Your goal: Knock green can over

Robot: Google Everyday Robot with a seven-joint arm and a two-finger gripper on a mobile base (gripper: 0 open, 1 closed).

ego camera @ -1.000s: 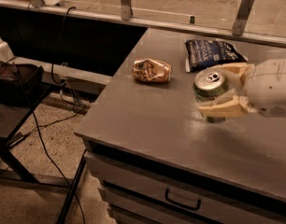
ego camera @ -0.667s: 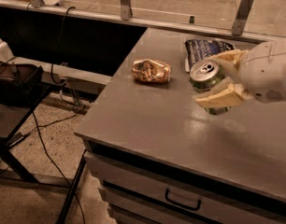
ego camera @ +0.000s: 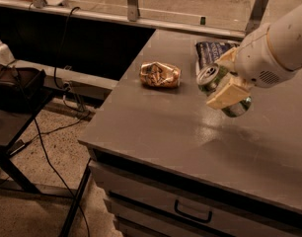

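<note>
Jaws closed on the green can: in the camera view the gripper (ego camera: 217, 83) has its two cream fingers (ego camera: 229, 94) set against opposite sides of the green can (ego camera: 209, 77), one on the near side and one on the far side, and the can fills the gap between them. The can is tilted, with its silver top and pull tab turned up and to the left and its base lower and to the right, close above the table (ego camera: 161, 132). The base does not touch the grey top. The white arm (ego camera: 277, 46) reaches in from the upper right, so gripper and can sit over the right part of the table, about midway between its near and far edges.

Just beyond the gripper, on the far side, a dark blue chip bag (ego camera: 212, 49) lies flat, partly hidden behind the far finger. To the left of the green can, apart from it, a gold-orange dented can (ego camera: 161, 74) lies on its side. Along the near front of the table runs a drawer with a dark handle (ego camera: 193, 212).

At the left, off the table, stands a black stand (ego camera: 15, 90) with a white bottle (ego camera: 2, 51) behind it, and black cables (ego camera: 47, 157) trail across the speckled floor.
</note>
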